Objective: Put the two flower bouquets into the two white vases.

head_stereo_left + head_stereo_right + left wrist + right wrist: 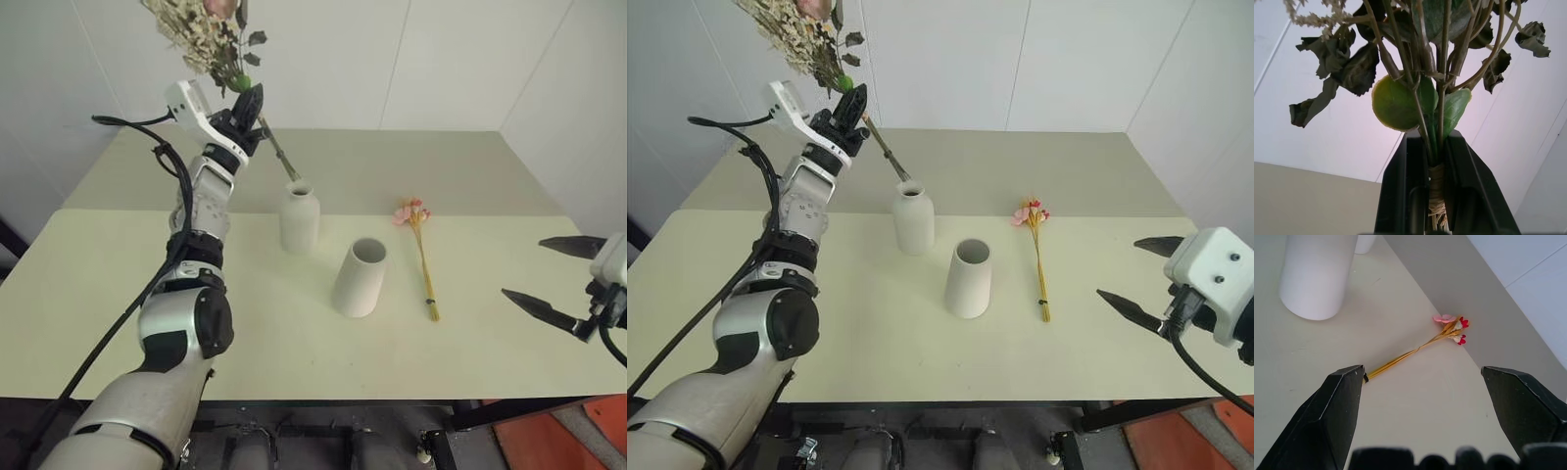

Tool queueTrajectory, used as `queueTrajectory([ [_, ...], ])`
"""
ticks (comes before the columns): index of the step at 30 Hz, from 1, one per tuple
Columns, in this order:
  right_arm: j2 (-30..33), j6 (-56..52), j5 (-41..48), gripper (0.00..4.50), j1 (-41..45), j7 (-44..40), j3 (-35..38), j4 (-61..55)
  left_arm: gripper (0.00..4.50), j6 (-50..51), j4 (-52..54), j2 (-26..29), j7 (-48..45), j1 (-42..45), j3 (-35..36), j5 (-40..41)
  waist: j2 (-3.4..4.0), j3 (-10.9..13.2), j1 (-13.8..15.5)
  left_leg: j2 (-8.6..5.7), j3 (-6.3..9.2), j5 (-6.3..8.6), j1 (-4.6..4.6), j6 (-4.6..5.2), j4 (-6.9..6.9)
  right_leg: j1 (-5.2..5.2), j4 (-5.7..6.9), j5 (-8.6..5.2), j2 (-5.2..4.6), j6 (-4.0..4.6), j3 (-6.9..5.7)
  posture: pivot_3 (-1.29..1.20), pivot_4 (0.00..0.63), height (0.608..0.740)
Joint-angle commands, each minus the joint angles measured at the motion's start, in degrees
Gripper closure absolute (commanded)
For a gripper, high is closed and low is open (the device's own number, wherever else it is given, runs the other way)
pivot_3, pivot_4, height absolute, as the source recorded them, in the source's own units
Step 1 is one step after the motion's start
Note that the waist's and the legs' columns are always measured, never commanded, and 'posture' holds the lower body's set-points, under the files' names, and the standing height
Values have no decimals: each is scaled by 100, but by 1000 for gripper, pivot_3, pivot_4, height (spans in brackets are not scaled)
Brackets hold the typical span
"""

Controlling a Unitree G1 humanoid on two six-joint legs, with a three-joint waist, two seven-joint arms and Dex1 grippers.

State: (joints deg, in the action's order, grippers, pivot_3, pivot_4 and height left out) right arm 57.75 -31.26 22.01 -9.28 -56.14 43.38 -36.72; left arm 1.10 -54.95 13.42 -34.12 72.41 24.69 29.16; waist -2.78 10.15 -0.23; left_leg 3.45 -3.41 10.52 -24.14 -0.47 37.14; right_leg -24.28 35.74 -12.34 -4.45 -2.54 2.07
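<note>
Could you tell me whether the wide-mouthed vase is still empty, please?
Empty: the wide-mouthed vase shows a bare open mouth, and the thin bunch lies flat on the table beside it.

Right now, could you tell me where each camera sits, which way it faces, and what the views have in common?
Head stereo pair: looks forward and down over the table, showing both arms, the bottle vase, the wide-mouthed vase and the thin bouquet.
Left wrist: looks up along the left gripper, shut on the bushy bouquet.
Right wrist: looks down between the open right gripper fingers at the thin bouquet.
Shared: the head and right wrist views both show the thin bouquet and the wide-mouthed vase.
</note>
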Motion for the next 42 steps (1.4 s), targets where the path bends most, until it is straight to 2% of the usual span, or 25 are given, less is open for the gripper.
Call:
queueTrajectory([
  [1, 23, 44, -57, 0, 64, 120, 142, -18, 4375, -67, 126, 86, -143, 180, -18, 29, 0, 0, 5, 0, 0, 0, 0, 0, 0, 0, 0, 0, 0, 0, 0, 0, 150, 740],
  [11, 1, 112, -152, 0, 11, 132, 154, 65, 4375, 28, 192, -126, -330, 255, 199, 421, 0, 0, 11, 0, 1, 0, 0, 0, 0, 1, 0, 0, 0, 0, -1, 0, 150, 740],
  [20, -133, 76, -185, 0, -146, 186, 249, -51, 4375, -257, 225, -153, -828, -95, -548, -286, 0, 0, 12, -1, 1, 0, 1, 0, 0, 1, 0, 0, 0, 0, 0, 0, 150, 740],
  [29, -160, 77, -184, 0, -252, 186, 321, -85, 4375, -529, 47, -211, -812, -112, -633, -464, 0, 0, 16, -1, 1, 0, -1, 0, 1, 1, 0, 0, 0, 0, -1, 0, 150, 740],
  [34, -152, 58, -185, 0, -256, 199, 316, -93, 4375, -913, 62, -230, -939, -254, -914, -795, 0, 0, 17, -1, 2, 0, 0, 0, 0, 1, 0, 0, 0, 0, 0, 0, 150, 740],
  [38, -139, 84, -208, 0, -266, 186, 310, -41, 4375, -836, 72, -345, -796, -281, -1030, -915, 0, 0, 28, -1, 2, 0, -1, 0, 2, 1, 0, 0, 0, 0, -1, 0, 150, 740],
  [42, -98, 66, -213, 0, -231, 194, 292, -16, 3038, -831, 272, -290, -1157, -476, -1482, -1255, 1, 0, 31, -1, 3, 0, -2, 0, 2, 0, 0, 0, 0, 0, -1, 0, 150, 740],
])
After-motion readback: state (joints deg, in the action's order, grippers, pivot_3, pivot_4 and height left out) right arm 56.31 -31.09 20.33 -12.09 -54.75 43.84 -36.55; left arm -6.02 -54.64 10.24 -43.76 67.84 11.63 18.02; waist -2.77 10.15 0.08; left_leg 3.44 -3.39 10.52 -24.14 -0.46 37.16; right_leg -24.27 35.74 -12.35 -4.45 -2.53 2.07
